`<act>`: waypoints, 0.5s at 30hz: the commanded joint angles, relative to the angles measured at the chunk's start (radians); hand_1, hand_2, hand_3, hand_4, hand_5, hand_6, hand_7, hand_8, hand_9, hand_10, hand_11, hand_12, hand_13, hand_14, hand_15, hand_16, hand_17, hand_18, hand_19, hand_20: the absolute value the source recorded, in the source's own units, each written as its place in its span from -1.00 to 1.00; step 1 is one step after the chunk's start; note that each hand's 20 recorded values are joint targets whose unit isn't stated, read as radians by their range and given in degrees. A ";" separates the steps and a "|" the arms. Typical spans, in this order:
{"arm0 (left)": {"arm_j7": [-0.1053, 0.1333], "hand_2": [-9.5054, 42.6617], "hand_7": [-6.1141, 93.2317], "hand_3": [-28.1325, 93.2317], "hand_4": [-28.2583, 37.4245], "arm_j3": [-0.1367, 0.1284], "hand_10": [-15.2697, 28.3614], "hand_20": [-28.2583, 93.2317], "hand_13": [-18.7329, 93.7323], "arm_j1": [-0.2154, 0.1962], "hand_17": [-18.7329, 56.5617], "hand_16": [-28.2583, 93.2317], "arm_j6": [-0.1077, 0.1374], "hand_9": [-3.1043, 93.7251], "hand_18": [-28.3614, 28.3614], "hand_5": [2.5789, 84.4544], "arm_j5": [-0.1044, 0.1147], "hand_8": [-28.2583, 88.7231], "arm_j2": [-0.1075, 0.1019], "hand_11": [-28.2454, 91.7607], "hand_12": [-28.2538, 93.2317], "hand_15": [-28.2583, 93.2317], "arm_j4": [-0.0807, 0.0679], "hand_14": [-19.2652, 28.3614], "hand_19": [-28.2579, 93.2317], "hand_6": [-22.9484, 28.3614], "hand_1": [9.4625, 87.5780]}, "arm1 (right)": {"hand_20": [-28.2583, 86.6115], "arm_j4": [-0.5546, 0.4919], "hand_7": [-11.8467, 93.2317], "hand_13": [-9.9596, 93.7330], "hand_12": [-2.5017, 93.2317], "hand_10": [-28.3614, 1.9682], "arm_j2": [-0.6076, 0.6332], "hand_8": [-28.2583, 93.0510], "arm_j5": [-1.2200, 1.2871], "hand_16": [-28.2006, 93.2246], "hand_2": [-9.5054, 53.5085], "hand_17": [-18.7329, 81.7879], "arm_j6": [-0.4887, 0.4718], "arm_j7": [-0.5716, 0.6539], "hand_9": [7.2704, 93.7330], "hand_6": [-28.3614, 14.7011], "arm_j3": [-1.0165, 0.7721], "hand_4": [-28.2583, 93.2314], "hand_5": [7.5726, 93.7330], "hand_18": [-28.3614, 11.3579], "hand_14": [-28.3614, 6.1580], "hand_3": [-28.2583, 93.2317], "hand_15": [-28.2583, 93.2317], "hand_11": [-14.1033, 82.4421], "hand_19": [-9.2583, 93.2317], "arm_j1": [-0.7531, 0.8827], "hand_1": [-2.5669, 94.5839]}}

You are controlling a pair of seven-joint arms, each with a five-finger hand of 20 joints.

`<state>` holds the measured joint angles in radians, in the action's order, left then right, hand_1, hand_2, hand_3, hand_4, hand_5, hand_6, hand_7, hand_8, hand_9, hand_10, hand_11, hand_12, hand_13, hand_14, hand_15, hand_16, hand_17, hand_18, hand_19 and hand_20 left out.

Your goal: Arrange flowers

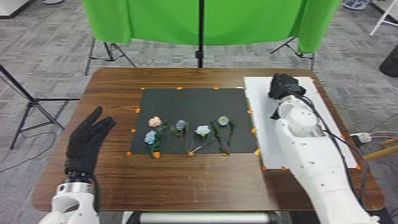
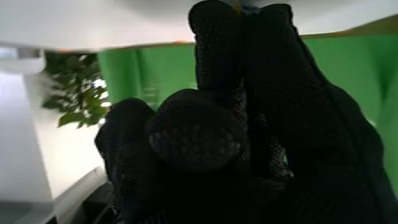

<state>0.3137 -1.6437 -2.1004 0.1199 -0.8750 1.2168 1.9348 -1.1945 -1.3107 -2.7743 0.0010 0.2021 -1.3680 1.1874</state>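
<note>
Okay, looks like pickup stage: flowers (image 1: 202, 131) on the dark mat (image 1: 182, 102), left hand (image 1: 86, 142) empty, fingers straight, right hand (image 1: 284, 86) by the white board (image 1: 269, 137), can't tell its grip, so probably a gentle stem pinch next.

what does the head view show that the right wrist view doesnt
Head view: the flowers lying on a dark mat and the robot's open left hand to the left of that mat.

Right wrist view: green foliage, with its leaves close enough to make out.

Both: the black-gloved right hand and the green backdrop.
</note>
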 commanded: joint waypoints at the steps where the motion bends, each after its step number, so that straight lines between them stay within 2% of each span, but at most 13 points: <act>1: -0.002 -0.82 -0.75 0.57 -0.80 -0.003 0.30 -0.19 -0.03 -0.014 -0.40 -0.45 0.000 0.01 0.48 -0.03 -0.002 -0.60 0.006 -0.28 -0.31 -0.34 0.001 0.49 -0.44 0.01 -0.66 | 0.52 -0.319 -0.40 0.96 -0.14 0.35 0.205 -0.42 0.305 0.00 -1.00 0.66 0.028 0.102 0.94 0.38 0.145 -0.81 0.71 -0.10 0.59 0.31 0.47 -0.53 1.00 0.104 0.38; 4: -0.004 -0.81 -0.75 0.57 -0.80 -0.004 0.30 -0.19 -0.03 -0.016 -0.40 -0.45 -0.002 0.01 0.48 -0.03 -0.003 -0.60 0.005 -0.28 -0.31 -0.34 0.003 0.49 -0.44 0.01 -0.66 | 0.52 -0.477 -0.40 0.97 -0.13 0.35 0.281 -0.41 0.410 0.00 -1.00 0.66 -0.001 0.111 0.94 0.37 0.183 -0.81 0.72 -0.10 0.60 0.31 0.47 -0.54 1.00 0.163 0.38; 7: -0.002 -0.81 -0.75 0.57 -0.80 -0.005 0.30 -0.19 -0.03 -0.021 -0.40 -0.45 -0.002 0.01 0.48 -0.02 -0.004 -0.60 0.008 -0.28 -0.31 -0.34 0.006 0.49 -0.44 0.01 -0.66 | 0.52 -0.576 -0.41 0.97 -0.12 0.35 0.318 -0.41 0.446 0.01 -1.00 0.67 -0.052 0.090 0.94 0.37 0.216 -0.81 0.72 -0.09 0.60 0.31 0.47 -0.54 1.00 0.212 0.38; 15: -0.005 -0.81 -0.74 0.57 -0.80 0.000 0.30 -0.19 -0.03 -0.010 -0.40 -0.45 -0.010 0.01 0.48 -0.03 -0.007 -0.60 0.005 -0.28 -0.31 -0.34 0.000 0.49 -0.44 0.01 -0.66 | 0.53 -0.633 -0.41 0.96 -0.12 0.34 0.317 -0.40 0.464 0.02 -1.00 0.66 -0.118 0.063 0.93 0.37 0.264 -0.80 0.71 -0.10 0.61 0.31 0.47 -0.54 1.00 0.278 0.37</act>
<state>0.3135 -1.6452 -2.1061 0.1200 -0.8755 1.2170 1.9380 -1.8235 -0.9723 -2.3003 -0.0993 0.2821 -1.1419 1.4096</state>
